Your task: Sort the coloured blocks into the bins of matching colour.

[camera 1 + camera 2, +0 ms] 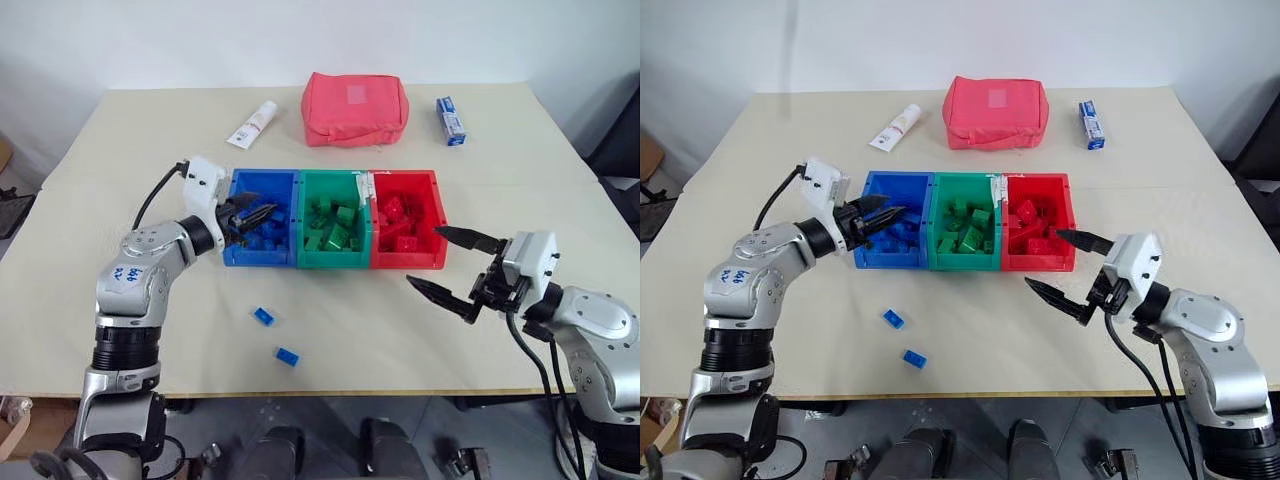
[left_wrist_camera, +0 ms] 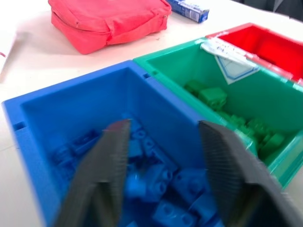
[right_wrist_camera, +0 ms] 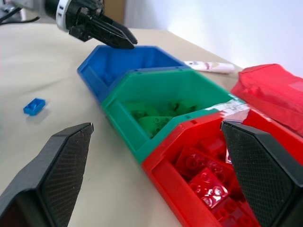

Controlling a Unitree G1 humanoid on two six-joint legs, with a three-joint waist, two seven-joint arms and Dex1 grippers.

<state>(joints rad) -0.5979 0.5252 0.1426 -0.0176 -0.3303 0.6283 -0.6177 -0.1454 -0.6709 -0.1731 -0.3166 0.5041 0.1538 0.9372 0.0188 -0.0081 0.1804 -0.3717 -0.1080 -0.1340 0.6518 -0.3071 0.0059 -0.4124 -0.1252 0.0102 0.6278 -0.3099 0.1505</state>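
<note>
My left gripper [image 1: 256, 215] hovers over the left side of the blue bin [image 1: 258, 257], pointing into it. It is open, and the left wrist view shows nothing between its fingers [image 2: 106, 161]. Several blue blocks [image 2: 158, 182] lie in that bin below it. Two more blue blocks [image 1: 263, 316] [image 1: 287, 356] rest on the table in front of the bins. The green bin [image 1: 334, 260] and red bin [image 1: 407, 260] hold bricks of their own colours. My right gripper [image 1: 425, 256] is wide open and empty, just to the front right of the red bin.
A red fabric pouch [image 1: 355, 108] sits behind the bins, with a white tube [image 1: 252, 124] to its left and a small blue-and-white box [image 1: 450, 120] to its right. The table's front edge runs close below the loose blocks.
</note>
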